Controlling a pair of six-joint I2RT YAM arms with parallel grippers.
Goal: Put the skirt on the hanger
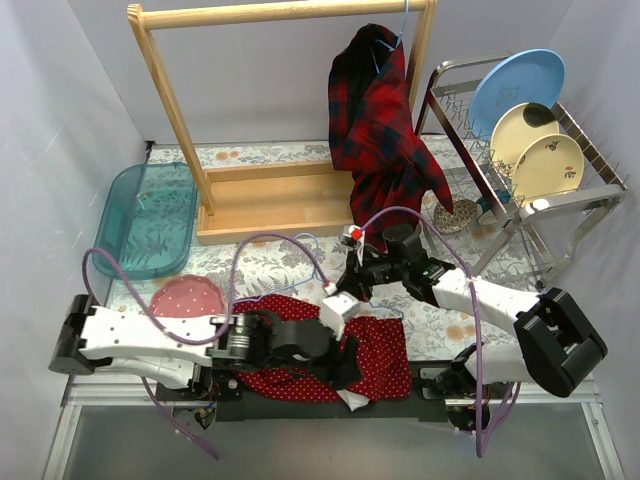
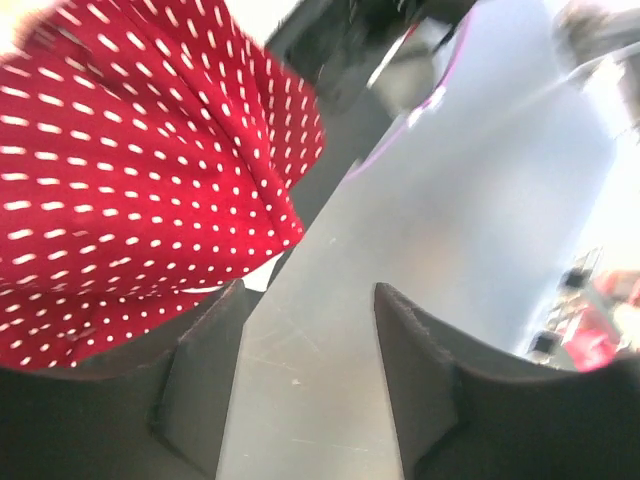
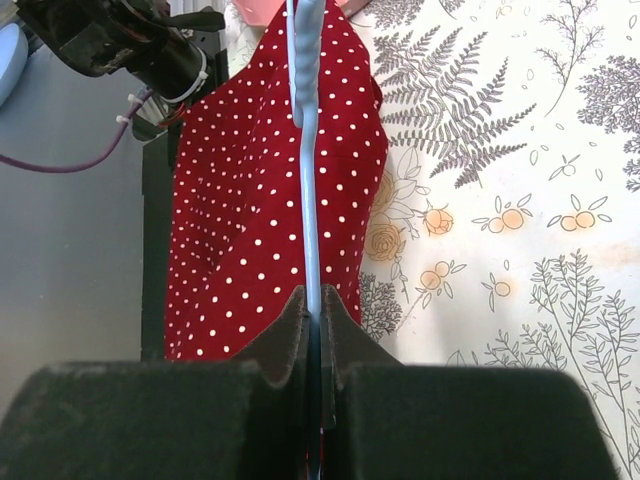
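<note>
The red white-dotted skirt lies flat on the floral tablecloth at the near edge. It also shows in the left wrist view and the right wrist view. My right gripper is shut on a thin pale blue hanger, which runs out over the skirt. In the top view the right gripper is at the skirt's far edge. My left gripper is open and empty, with the skirt's edge just left of its fingers. In the top view it is well above the skirt's near part.
A wooden clothes rail stands at the back, with a red plaid garment hanging on it. A dish rack with plates is at the right. A teal tray and a pink plate are at the left.
</note>
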